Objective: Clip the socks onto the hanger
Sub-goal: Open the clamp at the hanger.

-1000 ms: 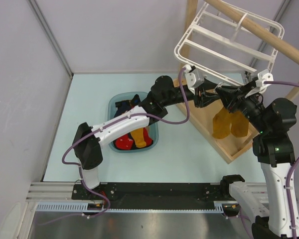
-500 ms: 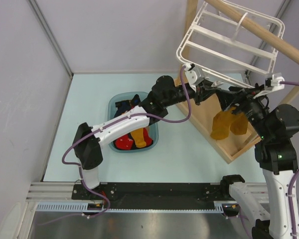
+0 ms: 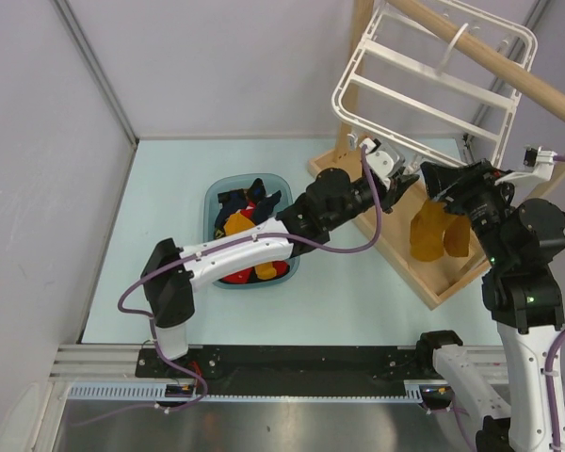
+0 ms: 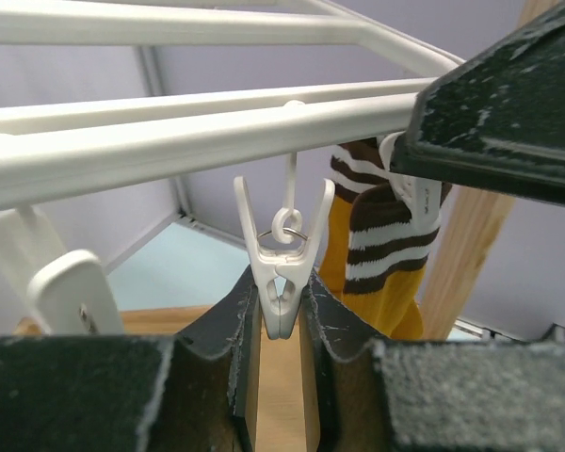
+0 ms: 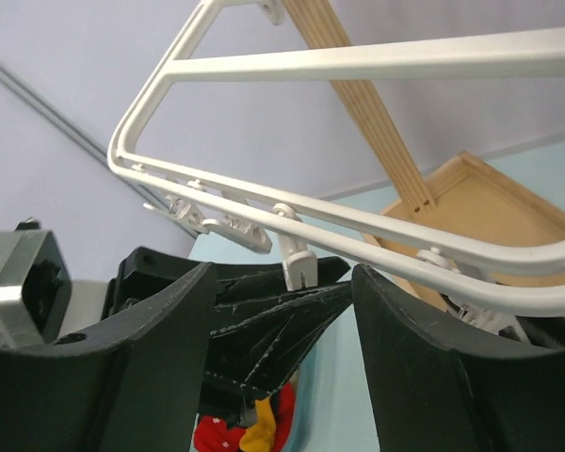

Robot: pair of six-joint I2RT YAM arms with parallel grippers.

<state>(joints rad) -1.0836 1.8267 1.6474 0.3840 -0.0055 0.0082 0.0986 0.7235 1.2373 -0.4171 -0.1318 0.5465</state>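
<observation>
Top external shows the shift plainly. A second ago the left jaws were already under the middle of the hanger's near bar. Now the left arm has dropped and turned a little, its jaws staying at about the same place under the near bar. The right arm has eased back a little toward the hanger's near-right corner, so the right jaws sit just right of the left ones.

The left wrist view shows what the move was for. The left jaws are clenched on a free clip point(image 4: 281, 282) dangling from the hanger's bar, pressing its lower half from both sides. Just right of it, under the same bar, a striped sock point(image 4: 381, 250) is already pinned by its cuff. From the right wrist, the right jaws stand spread wide with nothing in them, aimed about level at the clips under the hanger's near bar.

As I read it, two socks are up and the next clip is now in hand, but no sock is near it. The other yellow ones lie in the basin point(image 3: 210, 202) on the surface, well left of the hanger. One arm will probably have to fetch one. The grip also sits low on the clip, below its spread upper wings, so I doubt this squeeze would open it.
</observation>
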